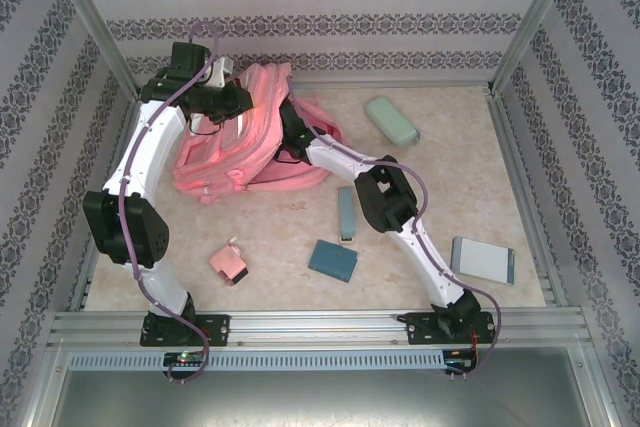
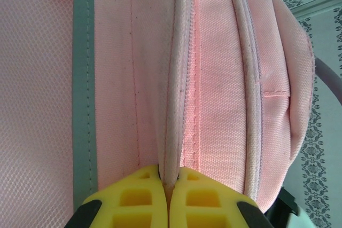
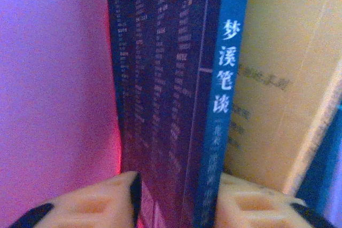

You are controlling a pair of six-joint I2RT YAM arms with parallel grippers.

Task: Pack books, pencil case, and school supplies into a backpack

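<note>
Top external shows the pink backpack [image 1: 235,152] slumped at far left, with the left gripper [image 2: 168,188] clenched on its zipper seam. The right gripper [image 3: 176,198], reaching into the backpack's opening, releases a navy book [image 3: 165,78], with a yellow-orange book [image 3: 283,78] just beside it. The mint pencil case [image 1: 391,119] lies right of the backpack, and the grey-blue rectangle [image 1: 482,259] is well apart to its near right. On the backpack's near side sit the dark-teal block [image 1: 332,260], the light-teal bar [image 1: 346,213] and the pink piece [image 1: 229,264].
</note>
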